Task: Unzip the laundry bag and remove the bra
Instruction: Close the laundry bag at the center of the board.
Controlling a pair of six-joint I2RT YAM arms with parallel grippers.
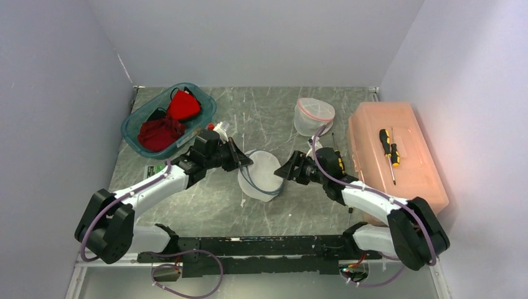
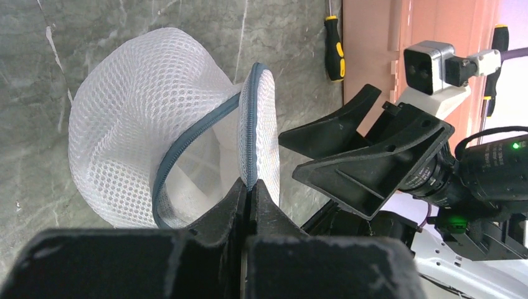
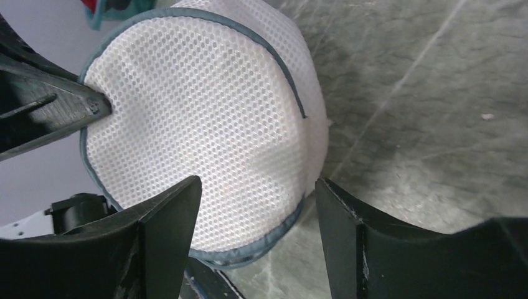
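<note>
The white mesh laundry bag point(image 1: 261, 175) with grey-blue zipper trim is held up at the table's middle. My left gripper point(image 1: 245, 163) is shut on its zipper edge point(image 2: 251, 124), the pinch showing at the fingertips point(image 2: 251, 185). The bag point(image 2: 137, 106) gapes open along the zipper, and only pale mesh shows inside. The bra is hidden. My right gripper point(image 1: 284, 171) stands open just right of the bag, its jaws point(image 3: 258, 184) wide apart around the bag's lower rim point(image 3: 205, 118) without touching it. The right fingers point(image 2: 348, 156) also show in the left wrist view.
A teal basket point(image 1: 134, 129) with red garments point(image 1: 177, 112) sits at the back left. A second mesh bag with pink trim point(image 1: 314, 116) stands behind. A salmon toolbox point(image 1: 405, 168) carrying two screwdrivers point(image 1: 388, 149) lines the right side. Another screwdriver point(image 1: 337, 161) lies beside it.
</note>
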